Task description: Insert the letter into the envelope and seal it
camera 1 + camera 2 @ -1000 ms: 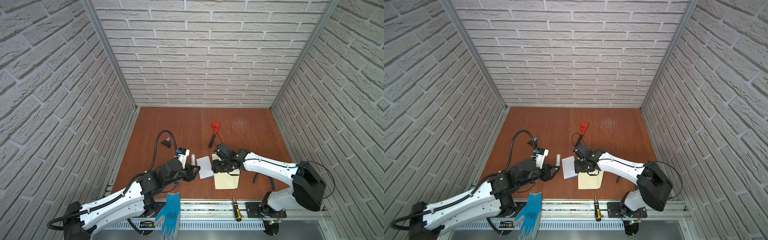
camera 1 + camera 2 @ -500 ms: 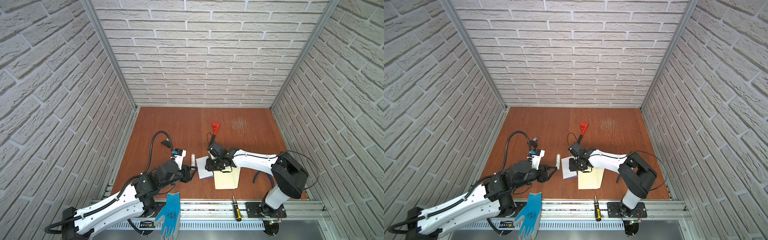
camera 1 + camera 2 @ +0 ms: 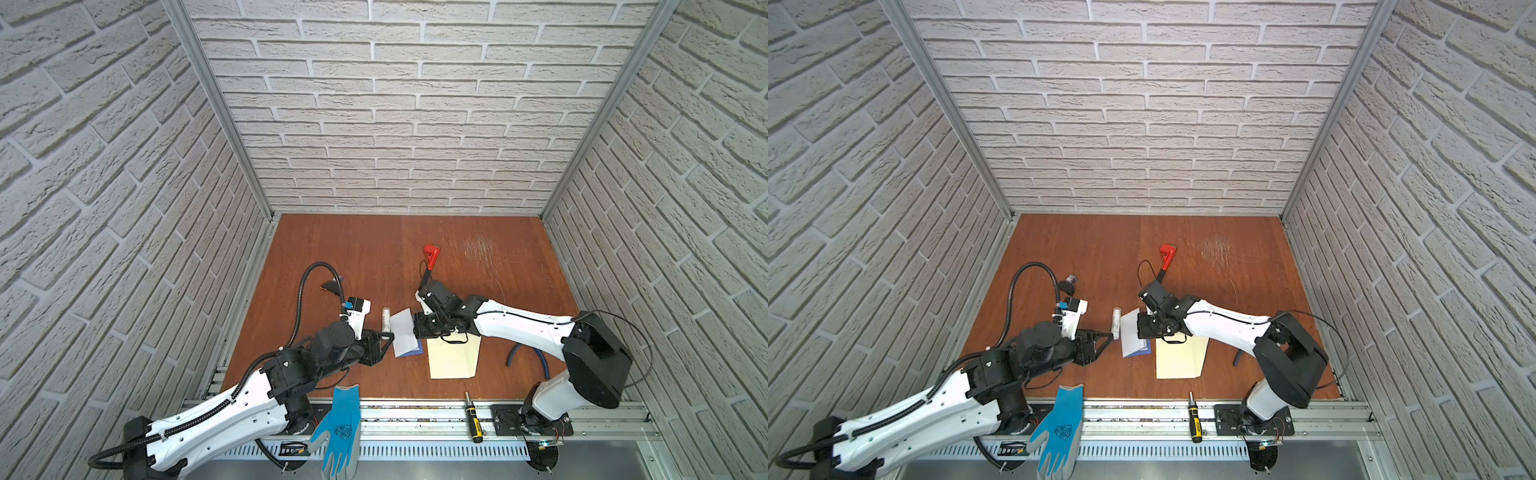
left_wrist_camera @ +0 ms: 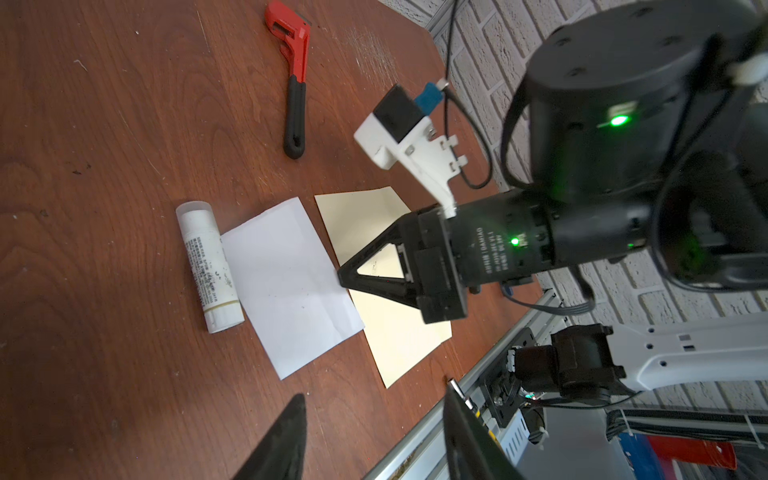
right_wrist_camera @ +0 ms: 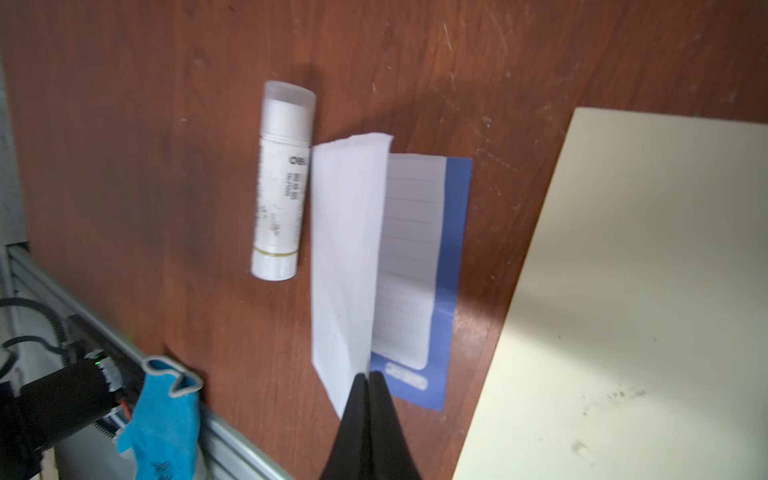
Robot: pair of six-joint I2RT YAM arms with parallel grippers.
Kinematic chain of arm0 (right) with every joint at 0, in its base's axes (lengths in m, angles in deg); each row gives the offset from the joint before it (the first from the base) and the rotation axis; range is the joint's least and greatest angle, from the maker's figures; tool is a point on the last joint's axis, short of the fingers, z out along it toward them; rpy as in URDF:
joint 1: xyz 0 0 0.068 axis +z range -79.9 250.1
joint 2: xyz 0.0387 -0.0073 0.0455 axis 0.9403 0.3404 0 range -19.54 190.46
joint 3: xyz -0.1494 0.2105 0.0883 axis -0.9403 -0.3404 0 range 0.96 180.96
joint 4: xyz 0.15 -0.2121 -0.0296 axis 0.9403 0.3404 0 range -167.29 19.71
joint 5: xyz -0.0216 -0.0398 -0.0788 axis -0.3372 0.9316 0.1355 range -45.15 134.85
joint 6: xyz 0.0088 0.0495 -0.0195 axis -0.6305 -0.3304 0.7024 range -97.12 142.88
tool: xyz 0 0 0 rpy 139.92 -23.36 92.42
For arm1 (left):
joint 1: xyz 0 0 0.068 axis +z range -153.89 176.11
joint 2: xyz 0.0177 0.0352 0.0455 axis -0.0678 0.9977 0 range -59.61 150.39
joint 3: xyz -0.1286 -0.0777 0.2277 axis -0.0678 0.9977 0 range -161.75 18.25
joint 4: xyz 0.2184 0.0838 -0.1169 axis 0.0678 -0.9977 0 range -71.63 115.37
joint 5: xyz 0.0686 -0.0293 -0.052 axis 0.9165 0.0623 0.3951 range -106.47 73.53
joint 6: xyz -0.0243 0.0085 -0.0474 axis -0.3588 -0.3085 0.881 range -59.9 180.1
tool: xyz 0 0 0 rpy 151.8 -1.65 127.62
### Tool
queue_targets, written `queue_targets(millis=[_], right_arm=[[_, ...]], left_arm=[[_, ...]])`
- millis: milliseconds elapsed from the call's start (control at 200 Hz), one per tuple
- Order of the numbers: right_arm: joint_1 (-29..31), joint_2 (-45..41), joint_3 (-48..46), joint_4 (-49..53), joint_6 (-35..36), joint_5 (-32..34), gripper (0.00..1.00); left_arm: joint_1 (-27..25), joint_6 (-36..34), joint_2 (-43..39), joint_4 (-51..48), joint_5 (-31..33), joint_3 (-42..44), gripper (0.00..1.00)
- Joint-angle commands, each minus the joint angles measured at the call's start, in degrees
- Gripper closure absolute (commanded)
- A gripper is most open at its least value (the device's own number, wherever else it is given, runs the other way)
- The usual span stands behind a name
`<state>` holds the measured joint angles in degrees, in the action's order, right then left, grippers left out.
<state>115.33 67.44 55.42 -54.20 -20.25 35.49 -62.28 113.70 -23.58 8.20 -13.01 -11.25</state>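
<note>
Grips the letter [image 5: 349,249] by the edge of its raised white half, right pincer [image 5: 368,376] clamped shut on the paper. Rests the blue-bordered half flat on the desk [image 3: 353,257], between glue stick [image 5: 282,187] and envelope [image 5: 623,270], both just beside. Holds left pincer [image 4: 374,390] open, empty, near the glue stick.

Note for you: "deli" reads in black on the glue stick [image 5: 282,183], right at the edge of the letter [image 5: 411,266]; the small print under it is too blurred. "DAMIAO" reads on the right arm's wrist motor [image 4: 494,253]; its other lines are illegible. The white patch on the letter's blue border and the glove [image 3: 1059,432] emblem are unreadable
</note>
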Motion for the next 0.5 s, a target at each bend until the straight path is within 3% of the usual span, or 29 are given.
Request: queue_targets(millis=[0, 190, 230, 295, 330, 495], right_arm=[[0.21, -7.04, 2.5, 2.47, -0.29, 0.55, 0.94], [0.21, -13.24, 4.26, 8.9, 0.63, 2.85, 0.94], [0.21, -13.47, 4.01, 9.24, 0.43, 3.11, 0.86], [0.21, -12.94, 3.03, 9.06, 0.18, 3.52, 0.63], [0.21, -12.42, 2.43, 8.43, -0.13, 3.46, 0.57], [0.07, -7.75, -0.55, 3.39, -0.99, 2.69, 0.47]], left_arm=[[0.64, -0.43, -1.03, 0.9, 1.1, 0.4, 0.46], [1.26, -0.82, -1.11, 2.04, 0.54, 0.31, 0.45], [1.31, -0.8, -1.02, 2.3, 0.37, 0.4, 0.45], [1.43, -0.61, -0.76, 2.95, -0.07, 0.57, 0.44], [1.52, -0.44, -0.7, 3.18, -0.23, 0.67, 0.44], [1.48, -0.14, -0.92, 3.1, -0.79, 0.79, 0.44]])
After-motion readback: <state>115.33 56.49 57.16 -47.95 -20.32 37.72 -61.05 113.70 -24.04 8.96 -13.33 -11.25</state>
